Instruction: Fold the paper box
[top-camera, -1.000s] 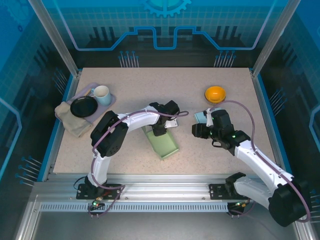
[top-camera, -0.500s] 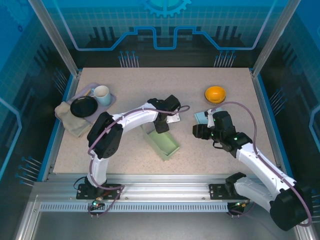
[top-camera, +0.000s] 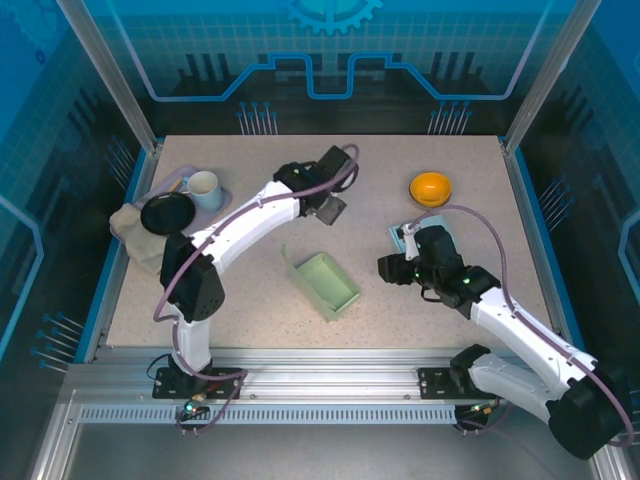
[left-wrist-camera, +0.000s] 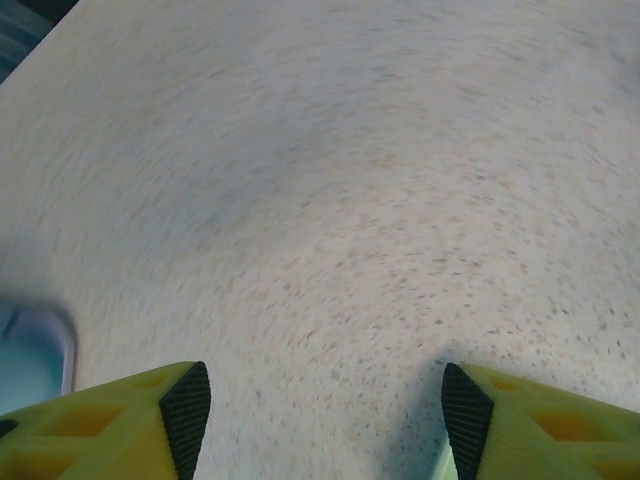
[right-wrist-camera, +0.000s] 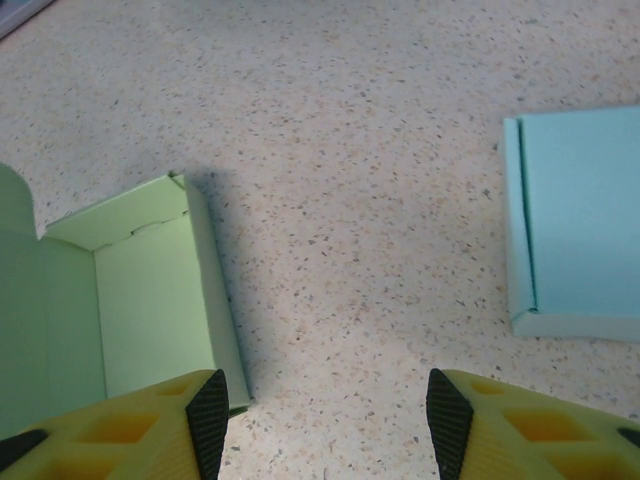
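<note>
Green box (top-camera: 322, 284) lies open mid-table, toward the front edge. Your left gripper (top-camera: 330, 208) and right gripper (top-camera: 388, 268) hover clear, jaws apart, empty. Approach a side wall low and square before pressing.

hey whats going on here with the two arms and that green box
The light green paper box sits on the table between the two arms, its walls up like an open tray, and neither gripper is touching it. The left gripper hangs open over bare table farther back. The right gripper is open too, raised above the table to the box's right, with a flat teal box lying close by.
</note>
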